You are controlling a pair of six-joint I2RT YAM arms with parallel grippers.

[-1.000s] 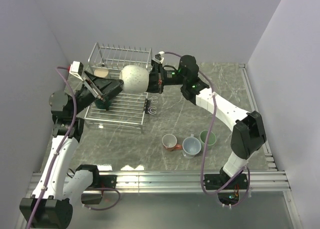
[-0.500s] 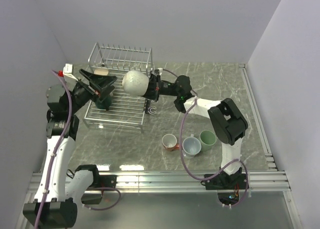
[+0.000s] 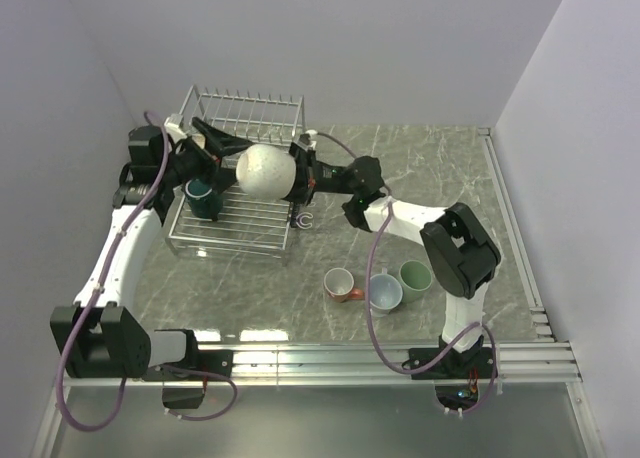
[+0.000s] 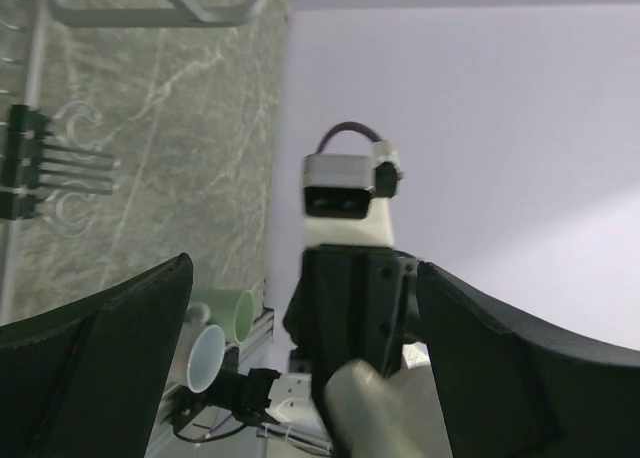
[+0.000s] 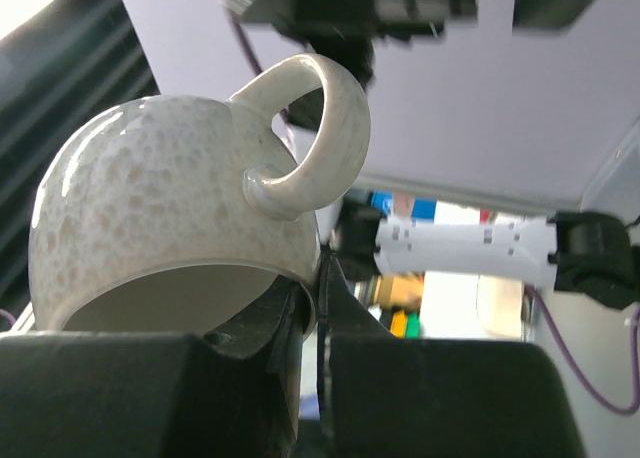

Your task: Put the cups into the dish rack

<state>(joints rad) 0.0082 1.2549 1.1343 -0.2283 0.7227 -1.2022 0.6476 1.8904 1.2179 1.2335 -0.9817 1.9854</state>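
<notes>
Cup in hand: the wide cream speckled ceramic mug (image 3: pixel 265 171) hangs over the right part of the silver wire dish rack (image 3: pixel 232 244).
Right gripper: the right gripper (image 5: pixel 310 308) is pressed almost together and pinches the mug's rim, one finger inside and one outside.
How the mug lies: it is on its side. Its mouth faces the right gripper and its round bottom faces left, so its long line runs left to right. The right wrist view shows the handle on the upper side.
Left gripper: the left gripper (image 3: pixel 228 156) is spread wide and holds nothing. It is just beside the mug's bottom and points at it.
In the rack: a small dark green mug (image 3: pixel 203 196) sits below the left gripper.
Cups waiting: a red-brown mug with a white inside (image 3: pixel 340 283), a light blue-grey mug (image 3: pixel 383 292) and a pale green mug (image 3: pixel 415 276) stand together on the grey marble table (image 3: pixel 450 178), well apart from the rack.
Next move, a guess: the mug goes straight down, or the left gripper takes it.
</notes>
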